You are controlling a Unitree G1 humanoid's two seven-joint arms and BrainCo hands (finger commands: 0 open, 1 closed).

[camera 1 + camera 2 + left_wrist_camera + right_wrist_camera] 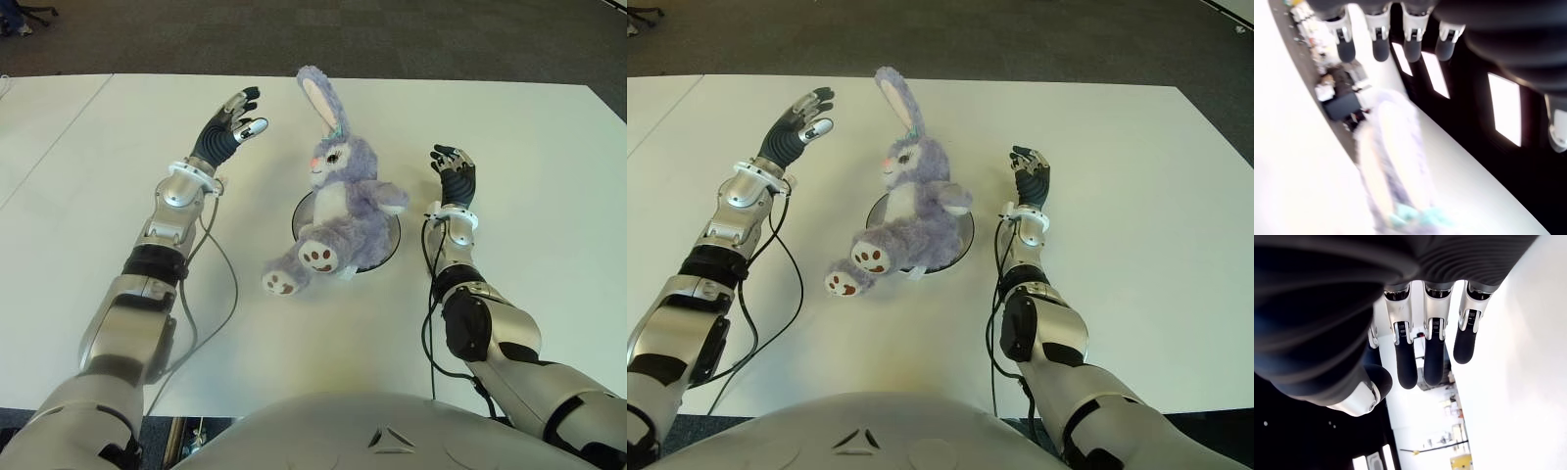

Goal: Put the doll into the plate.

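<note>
progress: doll (338,201) sits on the plate (389,253), feet hanging over its rim toward the robot, placing looks done | left robot hand (227,129): raised beside the doll's ear, fingers spread, holding nothing | right robot hand (454,173): opposite side, loosely open, empty | surface (529,166): white
</note>
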